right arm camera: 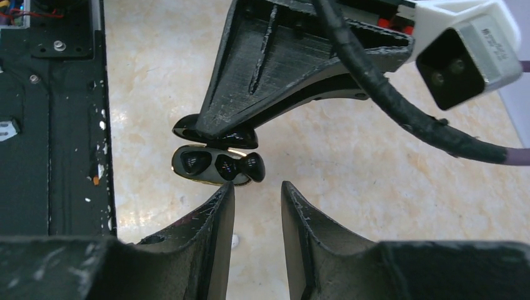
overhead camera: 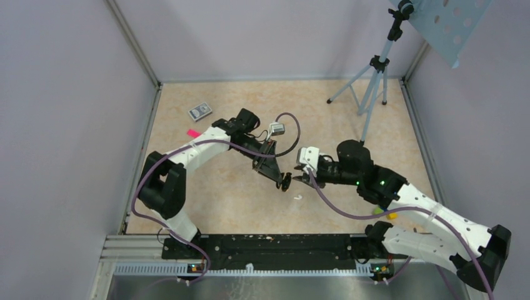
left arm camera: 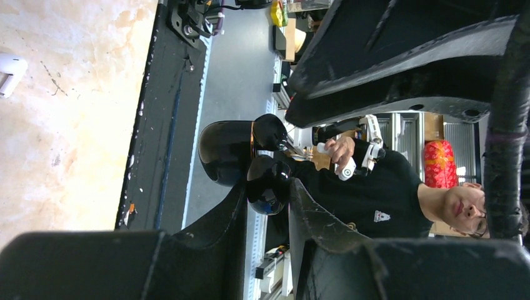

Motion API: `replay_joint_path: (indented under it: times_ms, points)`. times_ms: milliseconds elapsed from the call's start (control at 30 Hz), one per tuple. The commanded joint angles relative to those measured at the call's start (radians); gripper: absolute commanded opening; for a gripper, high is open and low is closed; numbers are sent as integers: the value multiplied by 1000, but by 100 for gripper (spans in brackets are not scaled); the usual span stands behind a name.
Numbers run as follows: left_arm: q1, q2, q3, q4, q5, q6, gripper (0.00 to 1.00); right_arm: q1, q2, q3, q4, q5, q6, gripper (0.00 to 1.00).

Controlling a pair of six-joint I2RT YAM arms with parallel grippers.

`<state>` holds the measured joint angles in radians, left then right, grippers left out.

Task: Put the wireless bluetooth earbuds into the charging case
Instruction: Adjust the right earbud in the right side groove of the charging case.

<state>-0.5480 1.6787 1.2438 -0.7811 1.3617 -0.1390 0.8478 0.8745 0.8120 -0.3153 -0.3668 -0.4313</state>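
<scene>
My left gripper point(overhead camera: 282, 180) is shut on the open black charging case point(overhead camera: 286, 183) and holds it well above the table. In the left wrist view the glossy case point(left arm camera: 228, 150) sits between the fingertips. In the right wrist view the case point(right arm camera: 209, 178) shows black earbuds point(right arm camera: 240, 167) lying in its pale tray, the right one sticking out past the rim. My right gripper point(right arm camera: 257, 194) stands open and empty, its tips just short of the case. A white earbud point(overhead camera: 298, 197) lies on the table below the case and shows in the left wrist view as well point(left arm camera: 9, 72).
A tripod point(overhead camera: 374, 81) stands at the back right. A small grey box point(overhead camera: 200, 112) and a pink piece point(overhead camera: 193, 132) lie at the back left. The black base rail point(overhead camera: 269, 244) runs along the near edge. Walls close in both sides.
</scene>
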Motion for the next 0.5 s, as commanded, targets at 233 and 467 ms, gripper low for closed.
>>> replay_joint_path:
  times_ms: [233,467]
  points:
    - [2,-15,31,-11,42,19,0,-6,47,32,62,-81,-34,41]
    - [3,-10,30,-12,40,20,0,-7,68,37,82,-92,-25,45]
